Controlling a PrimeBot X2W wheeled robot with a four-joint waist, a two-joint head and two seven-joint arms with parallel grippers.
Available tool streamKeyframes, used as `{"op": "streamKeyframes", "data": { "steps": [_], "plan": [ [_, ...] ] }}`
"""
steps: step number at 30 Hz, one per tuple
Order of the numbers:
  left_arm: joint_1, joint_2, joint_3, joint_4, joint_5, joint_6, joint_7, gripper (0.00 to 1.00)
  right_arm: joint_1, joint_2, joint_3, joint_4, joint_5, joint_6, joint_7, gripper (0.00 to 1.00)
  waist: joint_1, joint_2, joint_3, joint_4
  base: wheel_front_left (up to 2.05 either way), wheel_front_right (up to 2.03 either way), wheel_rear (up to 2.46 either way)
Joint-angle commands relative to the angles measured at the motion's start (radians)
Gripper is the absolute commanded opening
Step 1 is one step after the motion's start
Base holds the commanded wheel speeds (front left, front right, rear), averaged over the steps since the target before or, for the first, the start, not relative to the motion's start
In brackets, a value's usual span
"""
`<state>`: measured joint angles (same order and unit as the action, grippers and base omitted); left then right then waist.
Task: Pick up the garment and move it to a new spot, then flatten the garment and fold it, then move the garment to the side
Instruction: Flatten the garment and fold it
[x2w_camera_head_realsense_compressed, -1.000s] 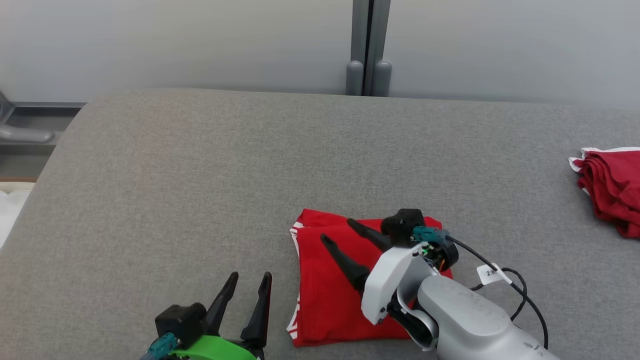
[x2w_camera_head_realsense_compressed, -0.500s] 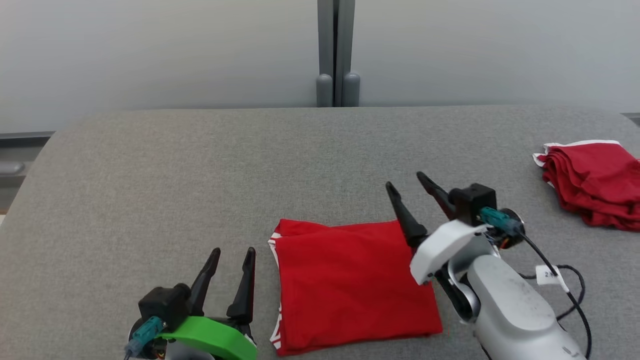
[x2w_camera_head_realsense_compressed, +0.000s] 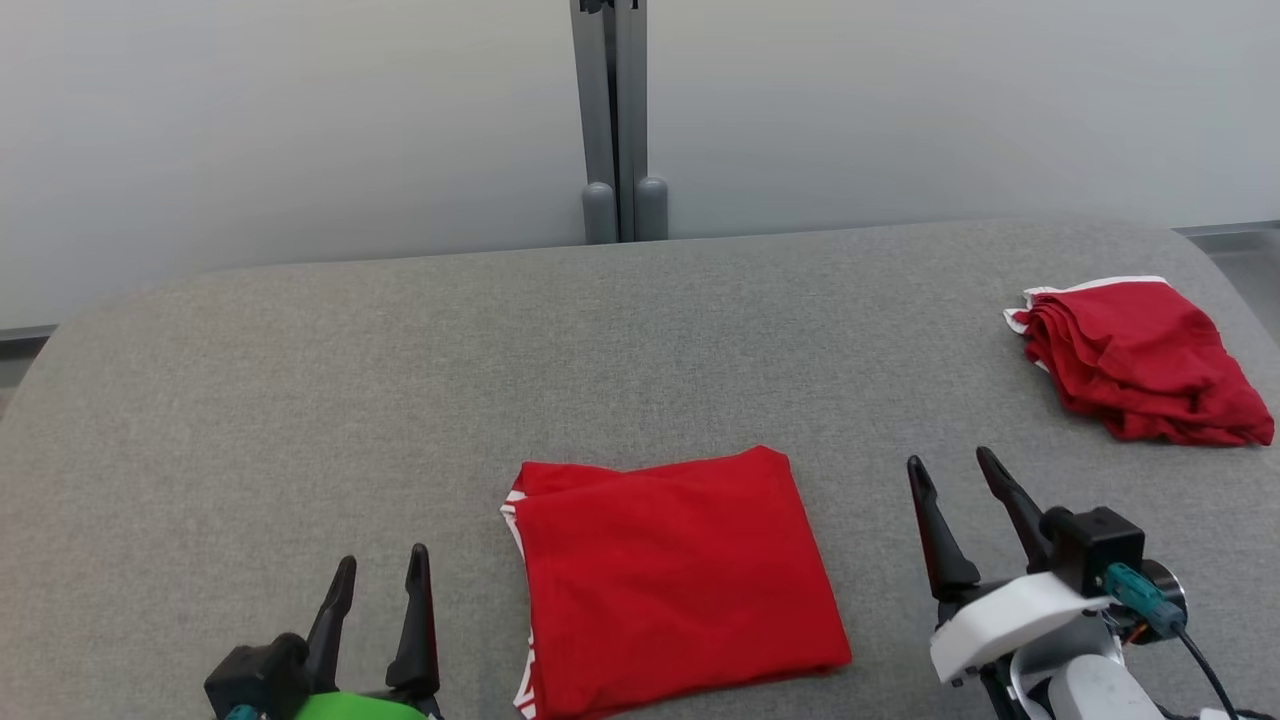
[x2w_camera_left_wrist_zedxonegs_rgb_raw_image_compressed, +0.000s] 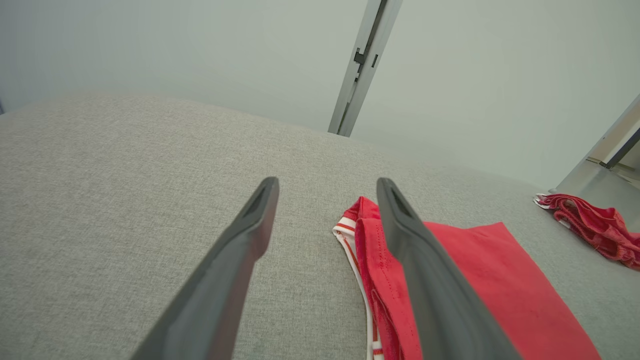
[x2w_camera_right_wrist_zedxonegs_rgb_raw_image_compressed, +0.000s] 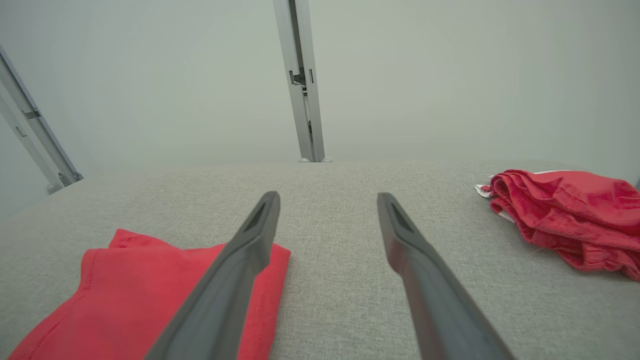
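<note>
The garment (x2w_camera_head_realsense_compressed: 675, 580) is lying folded on the grey counter (x2w_camera_head_realsense_compressed: 300, 400) between the left pincer (x2w_camera_head_realsense_compressed: 382, 555) and right pincer (x2w_camera_head_realsense_compressed: 948, 458), both gaping wide and holding nothing, so a one-sided grab is probably risking unfolding it.

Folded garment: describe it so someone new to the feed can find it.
On the grey table, look near the front edge, between the left claw and the right claw. The folded garment lies there, flat and red. Unlike the crumpled red pile at the table's right end, it is a smooth rectangle with white trim on its left edge.
</note>
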<state>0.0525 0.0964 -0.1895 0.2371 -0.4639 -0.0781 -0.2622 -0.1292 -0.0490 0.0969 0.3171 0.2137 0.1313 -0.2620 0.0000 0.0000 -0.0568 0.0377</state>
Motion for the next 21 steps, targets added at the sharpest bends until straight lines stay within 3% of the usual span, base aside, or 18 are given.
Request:
{"op": "streamKeyframes", "data": {
  "steps": [1,7,21],
  "plan": [
    [0.025,-0.006,0.014,-0.005,0.016,-0.006,-0.003,1.0,0.029,-0.003,-0.012,-0.02,0.006,-0.001,-0.004,1.0,0.0,0.0,-0.006,-0.009,0.0,0.0,0.0],
    [0.079,-0.023,0.057,-0.025,0.037,-0.018,-0.003,1.0,0.1,-0.003,-0.035,-0.066,0.039,-0.001,-0.004,1.0,0.0,0.0,-0.011,-0.02,0.0,0.0,0.0],
    [0.082,-0.04,0.085,-0.001,0.06,-0.036,-0.003,1.0,0.132,-0.003,-0.046,-0.047,-0.009,-0.001,-0.004,1.0,0.0,0.0,-0.012,-0.015,0.0,0.0,0.0]
  ]
}}
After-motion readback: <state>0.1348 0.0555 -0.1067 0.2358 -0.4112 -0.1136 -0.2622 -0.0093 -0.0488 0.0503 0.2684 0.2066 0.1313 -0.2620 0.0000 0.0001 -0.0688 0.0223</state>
